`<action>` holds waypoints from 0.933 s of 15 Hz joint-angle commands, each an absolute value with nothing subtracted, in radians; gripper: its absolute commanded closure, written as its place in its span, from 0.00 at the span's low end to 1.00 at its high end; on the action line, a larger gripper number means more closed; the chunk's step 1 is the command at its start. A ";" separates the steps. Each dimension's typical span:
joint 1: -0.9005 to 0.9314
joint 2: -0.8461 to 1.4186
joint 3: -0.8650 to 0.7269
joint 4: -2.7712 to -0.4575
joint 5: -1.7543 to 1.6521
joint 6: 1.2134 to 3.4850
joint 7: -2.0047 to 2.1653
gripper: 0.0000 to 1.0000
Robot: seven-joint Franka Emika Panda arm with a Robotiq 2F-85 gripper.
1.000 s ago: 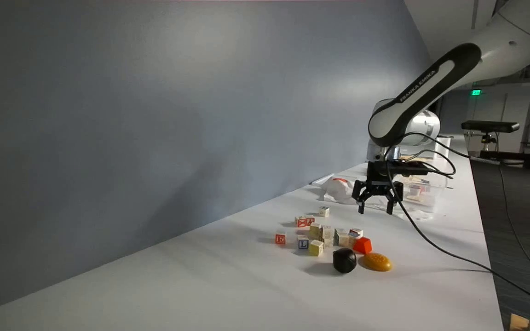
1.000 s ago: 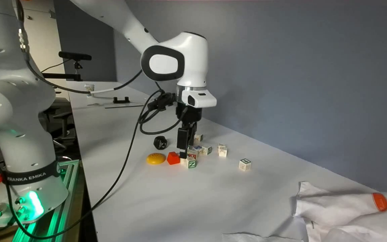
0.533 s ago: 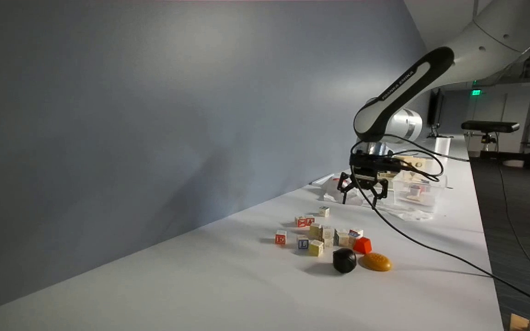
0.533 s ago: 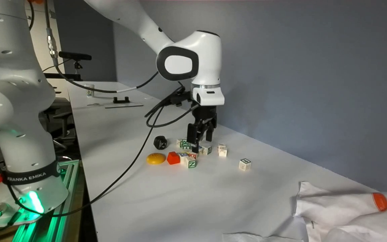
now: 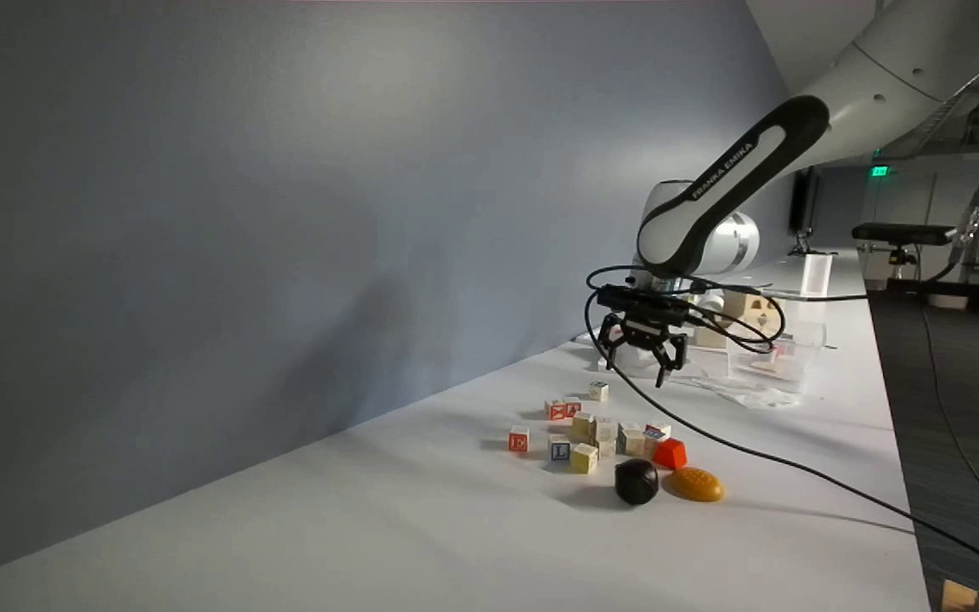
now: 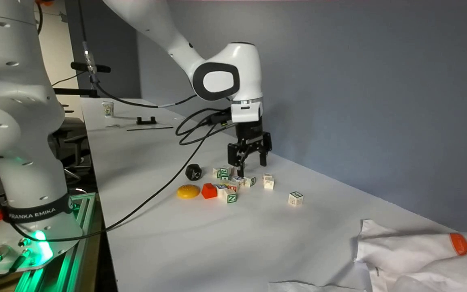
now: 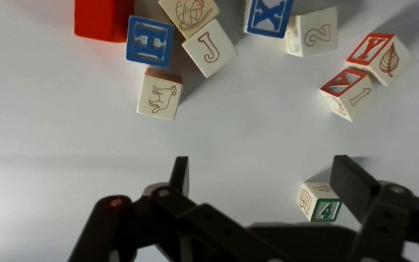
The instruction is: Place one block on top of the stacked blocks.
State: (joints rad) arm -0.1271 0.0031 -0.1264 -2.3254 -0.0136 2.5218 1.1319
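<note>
Two fingers [image 7: 352,185] of the pincer [image 6: 251,168] stand spread wide, and we record the pincer suspended above the counter [image 5: 370,544] in both exterior views. We locate the stacked blocks [image 5: 605,432], a short pile of pale cubes, between the wall edge and the robot-side edge of the counter, well apart from each.

On the wall-edge side of the pile we note a red-lettered block [image 5: 518,440] and two red-faced blocks [image 5: 556,410] side by side; we cannot tell whether these two touch. A green 4 block [image 7: 320,203] lies apart from the pile, just beside one fingertip as the wrist view shows it. The same view gives us a blue H block [image 7: 150,42] near a pale J block [image 7: 209,47].

Toward the robot-side edge we find a red faceted piece [image 6: 209,190], an orange object [image 6: 188,191] just beside it and a black round object [image 6: 193,172] near both. The orange object sits closest to that edge.

We observe a white bag [image 6: 412,251] near the wall edge. A cup [image 6: 108,108] stands upright near the counter's far edge in an exterior view. We see the arm's base [image 6: 35,182] just outside the robot-side edge.
</note>
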 commanded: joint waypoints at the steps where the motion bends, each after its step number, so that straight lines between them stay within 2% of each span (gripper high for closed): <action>1: -0.128 0.002 -0.127 -2.326 -0.016 2.522 1.137 0.00; 3: -0.128 0.001 -0.127 -2.326 -0.017 2.522 1.142 0.00; 9: -0.109 0.020 -0.101 -2.335 0.481 2.463 0.648 0.00; 14: -0.120 0.026 -0.117 -2.345 0.503 2.321 0.701 0.00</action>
